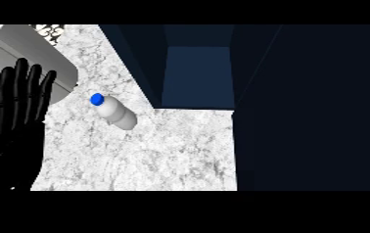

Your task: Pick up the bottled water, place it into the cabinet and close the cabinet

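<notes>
A bottled water (115, 111) with a blue cap and whitish body stands on the marble counter (166, 149), left of the middle. The dark blue cabinet (196, 75) rises behind it with its inside showing, and a dark door panel (303, 104) fills the right side. My left hand (20, 104) shows at the left edge, open with fingers up, resting well left of the bottle and not touching it. My right hand is not in view.
A grey appliance stands at the upper left, partly behind my left hand. The counter ends at the cabinet's front on the right and at the lower edge.
</notes>
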